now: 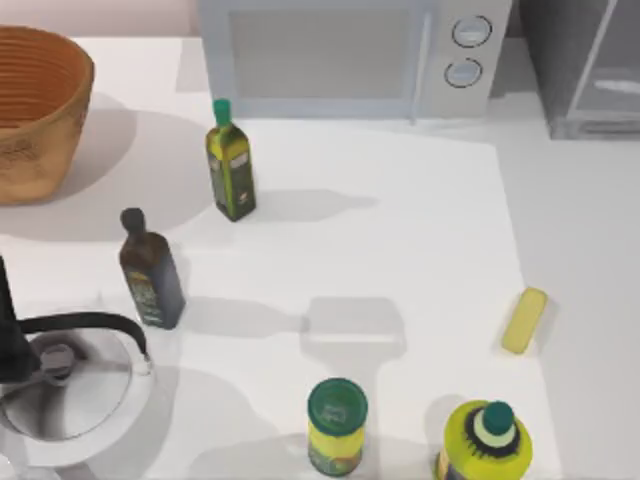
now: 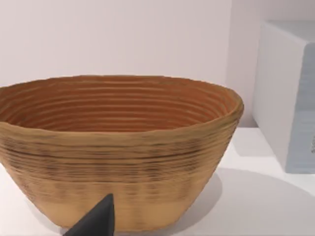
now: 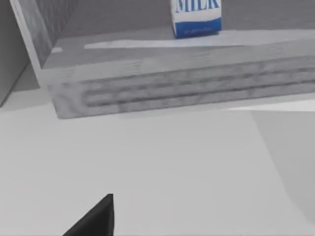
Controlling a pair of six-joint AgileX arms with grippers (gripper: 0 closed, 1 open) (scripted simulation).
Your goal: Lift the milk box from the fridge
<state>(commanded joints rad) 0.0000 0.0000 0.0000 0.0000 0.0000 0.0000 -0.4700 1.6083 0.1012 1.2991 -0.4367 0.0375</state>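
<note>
White bench (image 1: 400,230), top view: microwave (image 1: 350,55) at the far edge; grey fridge (image 1: 585,65) just right of it; wicker basket (image 1: 35,110) well to its left. Green-capped bottle (image 1: 230,165) stands before the microwave, dark bottle (image 1: 150,270) nearer, yellow block (image 1: 524,320) toward the right.

Left wrist view: basket (image 2: 118,147) close ahead; left gripper's spread cannot be told.

Right wrist view: milk box (image 3: 196,17) upright on the fridge floor (image 3: 172,73), inside the fridge; right gripper's spread cannot be told.
</note>
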